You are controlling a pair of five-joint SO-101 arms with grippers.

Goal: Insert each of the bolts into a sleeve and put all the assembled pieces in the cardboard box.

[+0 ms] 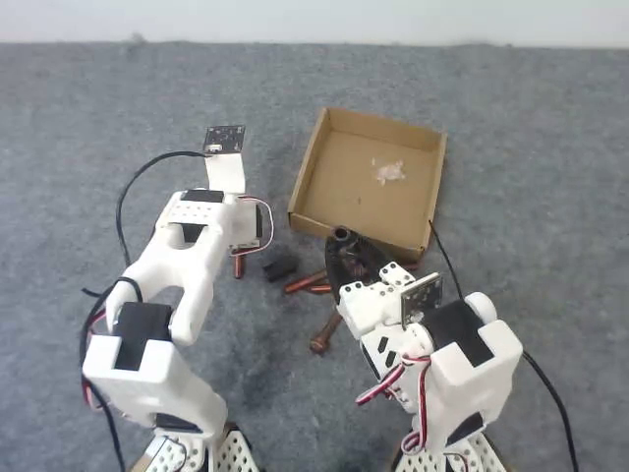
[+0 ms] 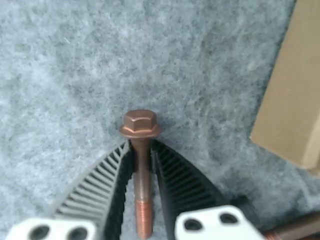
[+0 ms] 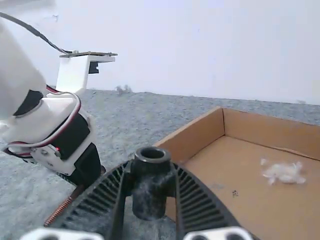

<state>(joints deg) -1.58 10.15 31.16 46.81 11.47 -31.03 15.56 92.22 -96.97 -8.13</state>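
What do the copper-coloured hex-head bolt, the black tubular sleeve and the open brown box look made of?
Copper-coloured hex-head bolt: metal, perhaps copper-plated steel; smooth sheen, cut threads.
Black tubular sleeve: plastic or rubber, unclear which; matte, scuffed grey.
Open brown box: cardboard; dull tan walls, thin raw edges.

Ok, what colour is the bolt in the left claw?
Copper-brown, from hex head to threaded tip; the bolt shows best in the left wrist view.
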